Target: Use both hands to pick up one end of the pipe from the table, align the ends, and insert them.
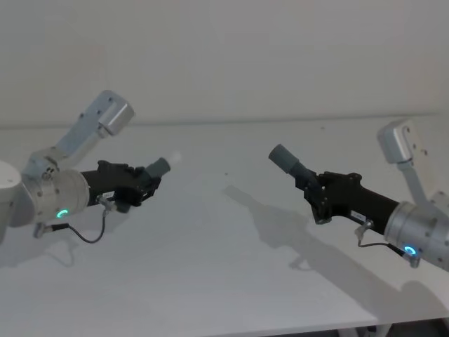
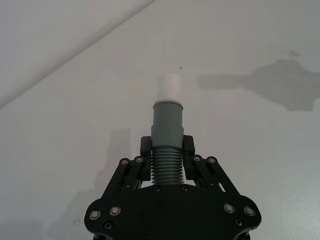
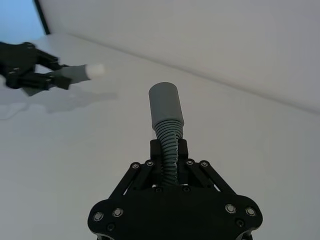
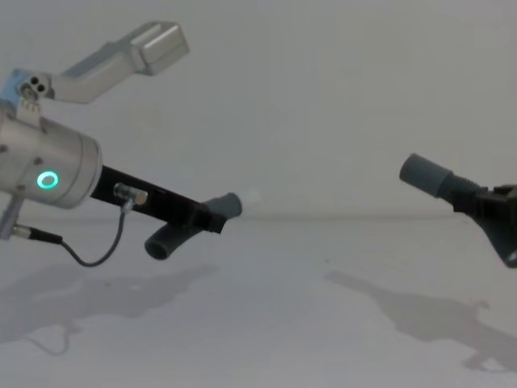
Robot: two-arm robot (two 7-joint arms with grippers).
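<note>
Both pipe pieces are held above the table [image 1: 224, 274]. My left gripper [image 1: 144, 184] [image 2: 166, 147] [image 4: 208, 218] is shut on the ribbed part of one piece [image 2: 167, 125], whose narrow white tip [image 1: 174, 158] [image 2: 169, 86] points toward the right. My right gripper [image 1: 313, 184] [image 3: 169, 150] [image 4: 487, 206] is shut on the other ribbed piece, whose wide open grey cuff [image 1: 283, 157] [image 3: 165, 104] [image 4: 424, 174] points left. A wide gap separates the two ends. In the chest view the left piece's free tail [image 4: 164, 242] hangs below the fingers.
Shadows of both arms fall on the white table [image 4: 266, 323]. A plain pale wall rises behind its far edge. The right wrist view catches my left gripper [image 3: 35, 75] farther off with its white tip [image 3: 97, 70].
</note>
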